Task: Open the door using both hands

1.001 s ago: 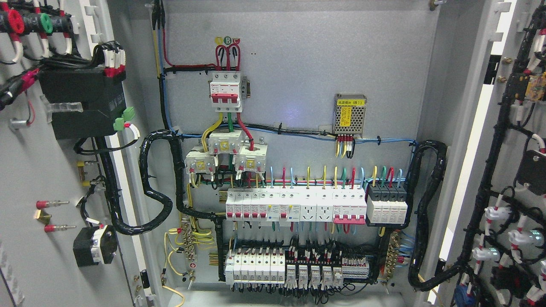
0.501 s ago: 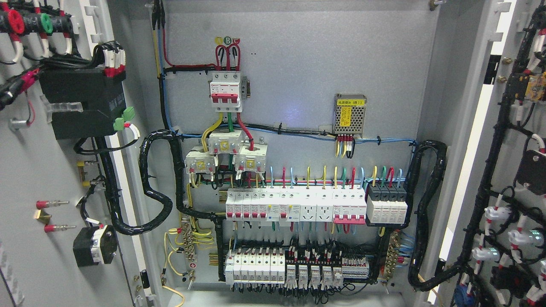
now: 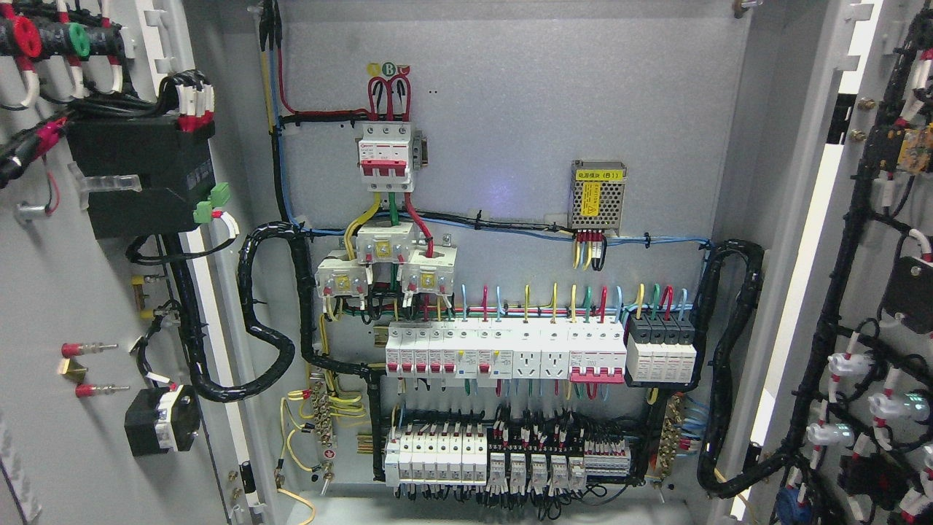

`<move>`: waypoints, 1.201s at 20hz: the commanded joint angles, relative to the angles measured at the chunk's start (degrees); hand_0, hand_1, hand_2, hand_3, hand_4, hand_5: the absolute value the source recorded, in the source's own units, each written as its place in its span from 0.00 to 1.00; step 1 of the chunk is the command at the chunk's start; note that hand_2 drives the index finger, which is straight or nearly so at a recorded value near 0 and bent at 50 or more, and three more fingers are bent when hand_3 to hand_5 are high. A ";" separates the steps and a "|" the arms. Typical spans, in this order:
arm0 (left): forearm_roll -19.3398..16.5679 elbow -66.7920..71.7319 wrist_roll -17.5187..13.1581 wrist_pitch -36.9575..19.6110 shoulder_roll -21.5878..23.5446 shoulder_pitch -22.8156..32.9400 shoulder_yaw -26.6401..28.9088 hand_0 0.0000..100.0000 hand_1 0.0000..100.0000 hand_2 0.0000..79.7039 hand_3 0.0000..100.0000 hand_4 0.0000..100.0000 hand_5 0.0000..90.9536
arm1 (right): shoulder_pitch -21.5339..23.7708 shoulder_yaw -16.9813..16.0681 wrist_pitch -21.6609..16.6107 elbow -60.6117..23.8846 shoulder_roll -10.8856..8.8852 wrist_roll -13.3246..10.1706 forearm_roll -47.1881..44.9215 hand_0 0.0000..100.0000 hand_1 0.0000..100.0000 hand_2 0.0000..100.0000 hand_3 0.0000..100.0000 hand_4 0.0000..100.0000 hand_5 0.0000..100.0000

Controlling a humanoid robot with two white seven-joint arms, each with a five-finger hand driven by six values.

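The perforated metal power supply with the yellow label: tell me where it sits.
In the head view, the power supply is mounted on the cabinet's grey back panel, right of centre, slightly down and to the right of the three-pole breaker and above the black surge modules.

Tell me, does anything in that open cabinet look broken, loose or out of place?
Nothing stands out. Both doors, left and right, are swung wide, the breakers sit in straight rows, and the black cable bundles are tied. No robot hand is in view.

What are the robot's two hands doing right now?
Left hand: not in the picture, so it cannot be told.
Right hand: not in the picture either, so it cannot be told.
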 commanded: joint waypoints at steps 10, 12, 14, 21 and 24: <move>-3.63 -4.41 0.13 -5.35 -3.17 -4.31 3.96 0.12 0.39 0.00 0.00 0.00 0.00 | -0.17 0.25 0.19 -0.06 -0.32 -0.01 -0.60 0.48 0.00 0.00 0.10 0.07 0.13; -3.54 -4.40 0.13 -5.70 -3.25 -4.40 5.71 0.12 0.39 0.00 0.00 0.00 0.00 | -0.08 0.25 0.10 -0.06 -0.32 -0.01 -0.60 0.48 0.00 0.00 0.10 0.08 0.13; -3.54 -4.40 0.39 -5.88 -3.34 -4.58 7.12 0.12 0.39 0.00 0.00 0.00 0.00 | -0.08 0.25 0.10 -0.06 -0.32 -0.01 -0.60 0.48 0.00 0.00 0.10 0.08 0.13; -3.45 -4.14 0.57 -5.79 -3.52 -5.19 10.56 0.12 0.39 0.00 0.00 0.00 0.00 | -0.08 0.25 0.10 -0.67 -0.76 -0.01 -0.60 0.48 0.00 0.00 0.10 0.08 0.13; -3.36 -4.14 0.57 -5.79 -3.52 -5.19 10.56 0.12 0.39 0.00 0.00 0.00 0.00 | -0.26 0.25 0.18 -0.94 -1.02 -0.01 -0.60 0.48 0.00 0.00 0.11 0.08 0.13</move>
